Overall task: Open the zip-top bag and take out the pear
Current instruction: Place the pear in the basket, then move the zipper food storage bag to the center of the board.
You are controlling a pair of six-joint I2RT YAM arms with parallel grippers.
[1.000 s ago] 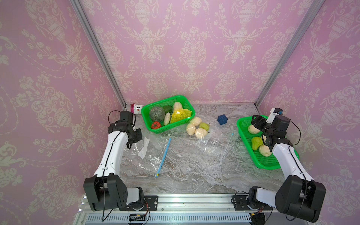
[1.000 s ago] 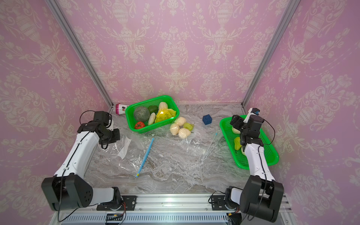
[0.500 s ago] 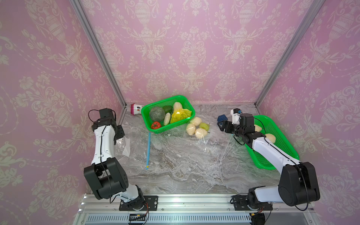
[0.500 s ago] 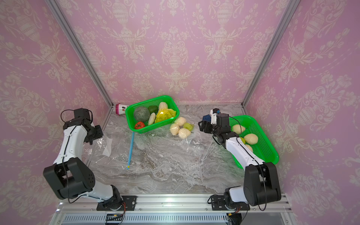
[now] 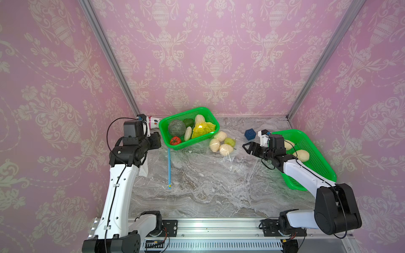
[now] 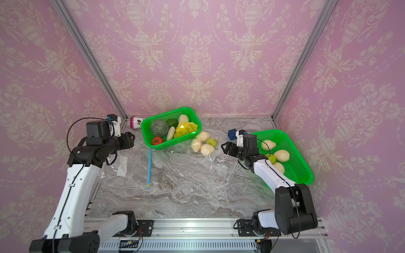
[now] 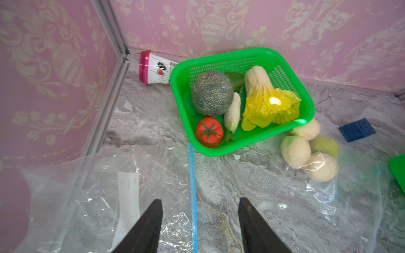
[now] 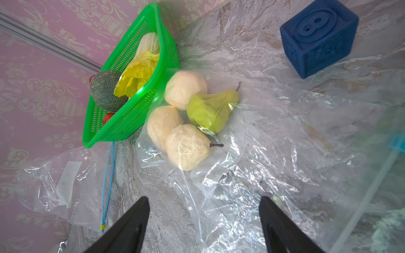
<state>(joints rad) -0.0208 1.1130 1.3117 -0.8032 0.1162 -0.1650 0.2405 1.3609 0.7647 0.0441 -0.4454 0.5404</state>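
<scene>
Left wrist — left fingers [image 7: 149,225] opened, bag [image 7: 87,197] released, right fingers [image 8: 127,225] wide, empty

Green baskets: 2, veg basket [image 7: 219,65] + rt basket [image 6: 293,163]. Pears [image 8: 186,146]: 8 total, 4 in pear bag [image 8: 230,157], 4 in rt basket; each lot 3 pale, 1 green. Clear zip bags: 2 for sure, incl. labelled bag [image 7: 98,186]; more, can't tell. Veg basket: 1 melon [image 7: 211,94], 1 tomato [image 7: 208,132], 1 green pepper [image 7: 235,80], 1 cabbage [image 7: 267,98], 1 pale veg [image 7: 232,111]. Also 1 blue cube [image 8: 317,37], 1 pink-lid cup [image 7: 155,68].
</scene>
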